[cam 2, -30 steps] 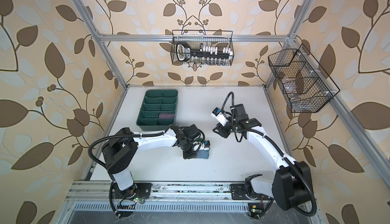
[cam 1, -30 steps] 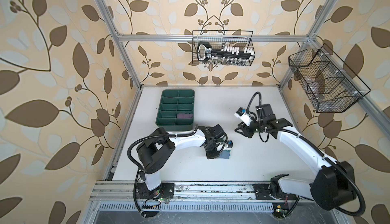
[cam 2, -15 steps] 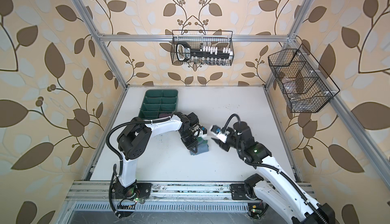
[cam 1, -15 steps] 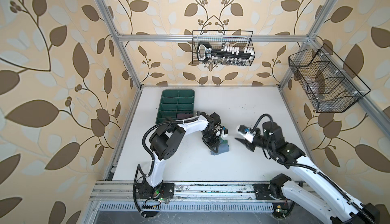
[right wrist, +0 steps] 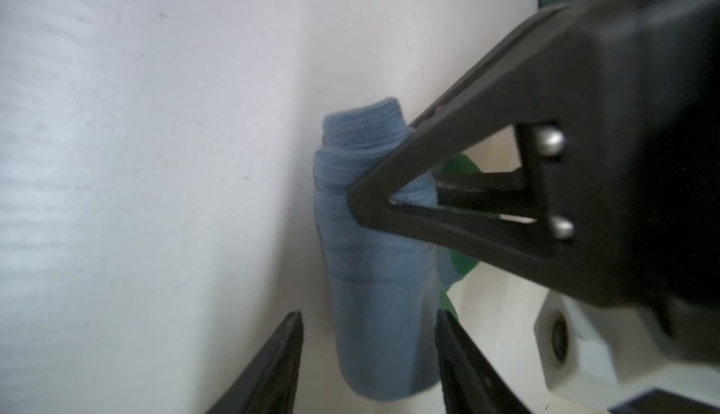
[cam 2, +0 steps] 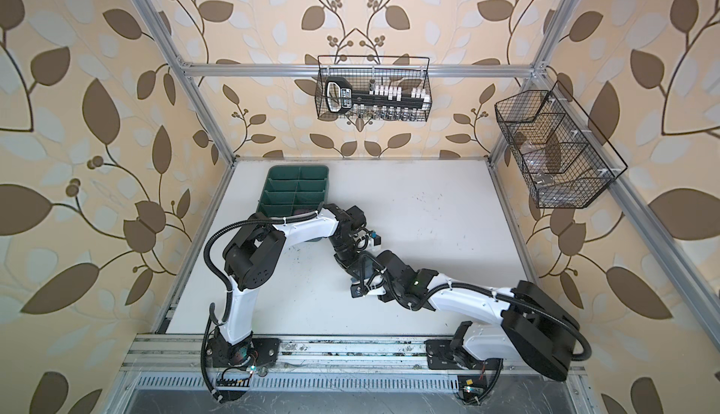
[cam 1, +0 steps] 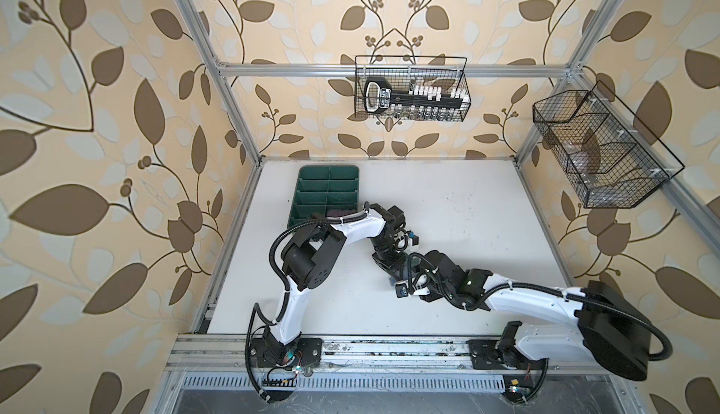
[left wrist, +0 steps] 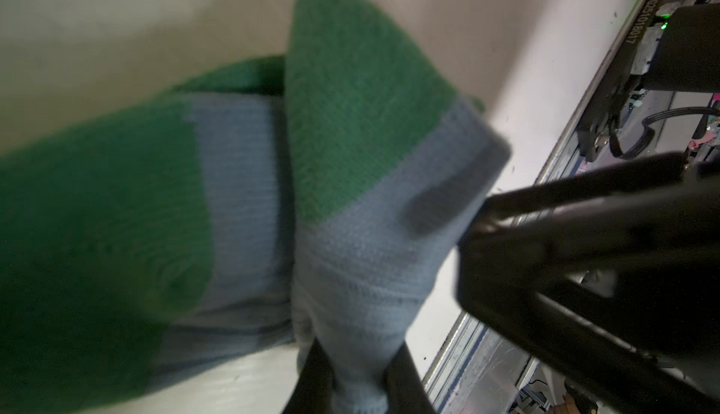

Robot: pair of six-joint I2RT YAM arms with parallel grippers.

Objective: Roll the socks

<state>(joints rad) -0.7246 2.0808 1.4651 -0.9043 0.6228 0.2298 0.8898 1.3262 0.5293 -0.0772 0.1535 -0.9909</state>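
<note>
socks: grey-blue/green bundle, partly rolled, lying mid worktop, slightly toward front edge, apart from tray.
left claw: clenched across roll.
right claw: released, jaws either side of roll's free end, not biting yet.
step, my read: right takes hold of roll.
do it well: seat roll deep between jaws before closing, catch all layers, hold left pinch until right has it, else roll likely springs loose. green flap looks loose, tuck it.
</note>
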